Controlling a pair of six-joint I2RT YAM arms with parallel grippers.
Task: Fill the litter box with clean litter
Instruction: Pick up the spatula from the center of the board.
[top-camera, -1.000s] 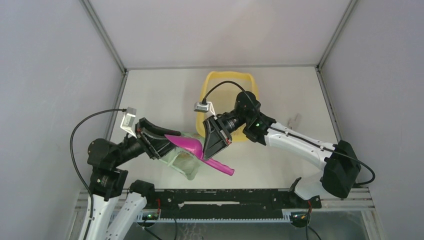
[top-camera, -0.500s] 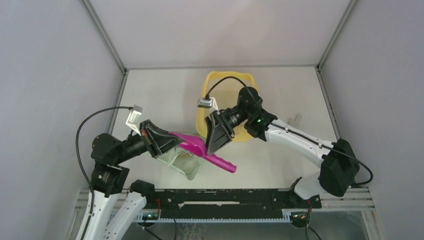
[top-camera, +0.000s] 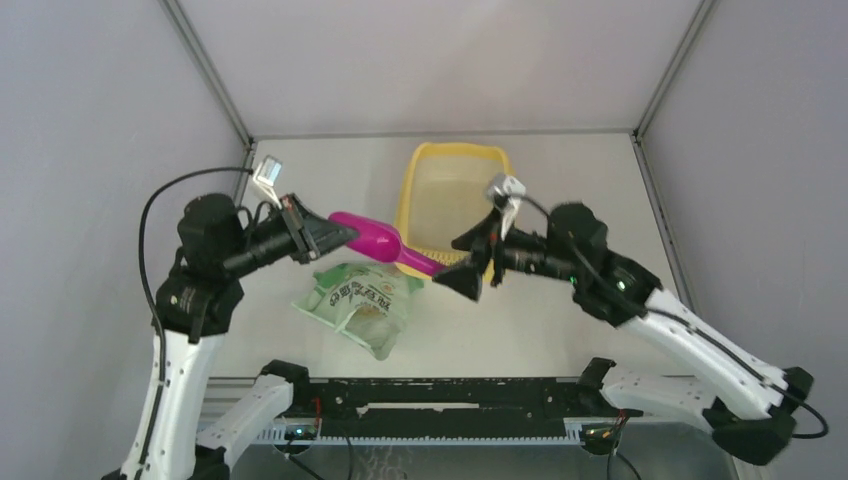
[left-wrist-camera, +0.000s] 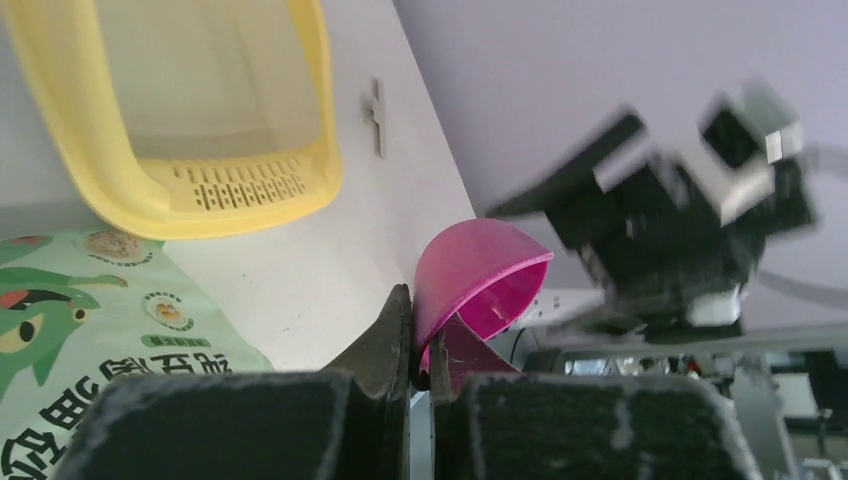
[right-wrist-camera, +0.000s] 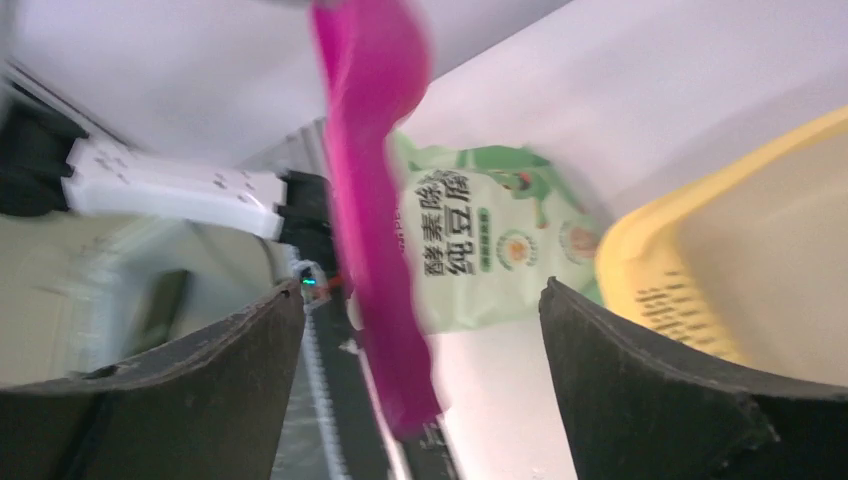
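Note:
The yellow litter box stands at the back middle of the table, its pale floor bare; the left wrist view shows its slotted ledge. The clean litter is hidden. My left gripper is shut on the bowl rim of a magenta scoop, holding it above the table. The scoop's handle points at my right gripper, which is open and apart from it. The litter box corner lies beneath that gripper.
A light green printed bag lies flat under the scoop, near the front rail. A small cross mark sits on the table right of the box. Grey walls close in the table on three sides.
My left gripper closed on the scoop's bowl and moved it back. My right gripper let go of the scoop, opened wide and drew back to the right.

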